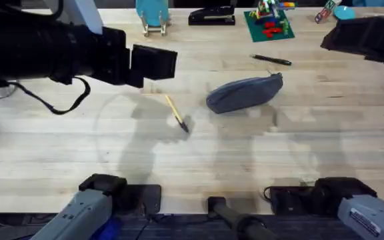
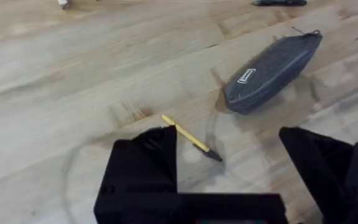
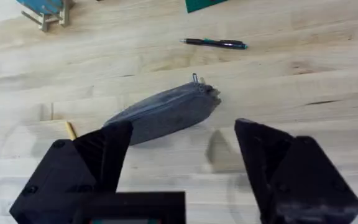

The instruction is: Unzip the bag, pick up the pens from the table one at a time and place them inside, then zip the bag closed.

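A light wooden plank desk with visible grain is seen throughout. It is evenly lit, and soft shadows are cast on it, perhaps from overhead lighting.

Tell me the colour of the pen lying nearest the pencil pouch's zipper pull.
Black pen, clearest in the right wrist view.

One bag. Two pens: yellow pen, black pen. One stapler. One green brick plate. Two arms.
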{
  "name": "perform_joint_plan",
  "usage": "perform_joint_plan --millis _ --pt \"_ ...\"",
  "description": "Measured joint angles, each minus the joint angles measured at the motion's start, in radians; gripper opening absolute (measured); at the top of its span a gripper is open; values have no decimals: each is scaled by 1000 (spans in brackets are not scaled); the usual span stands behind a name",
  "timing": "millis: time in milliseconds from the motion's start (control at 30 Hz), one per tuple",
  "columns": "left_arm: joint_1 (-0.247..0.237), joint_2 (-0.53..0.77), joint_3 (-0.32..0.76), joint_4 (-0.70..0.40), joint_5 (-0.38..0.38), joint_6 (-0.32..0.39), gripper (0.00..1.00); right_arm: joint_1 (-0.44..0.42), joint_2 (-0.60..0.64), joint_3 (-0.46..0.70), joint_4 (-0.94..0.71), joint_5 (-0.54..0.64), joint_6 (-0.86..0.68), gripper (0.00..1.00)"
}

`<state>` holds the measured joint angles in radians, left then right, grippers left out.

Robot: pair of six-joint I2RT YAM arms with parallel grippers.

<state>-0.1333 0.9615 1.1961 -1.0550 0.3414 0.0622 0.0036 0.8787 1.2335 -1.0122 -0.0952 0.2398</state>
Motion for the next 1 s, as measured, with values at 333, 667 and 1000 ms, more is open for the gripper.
perform_joint_plan --millis 333,667,1000 --pt "-1 81 1 -9 264 437 994 0 0 0 0 0 0 996" --pt "-1 211 1 -8 422 674 995 0 0 0 0 -1 0 996" --pt "-1 365 1 20 500 709 995 0 0 0 0 -3 0 996"
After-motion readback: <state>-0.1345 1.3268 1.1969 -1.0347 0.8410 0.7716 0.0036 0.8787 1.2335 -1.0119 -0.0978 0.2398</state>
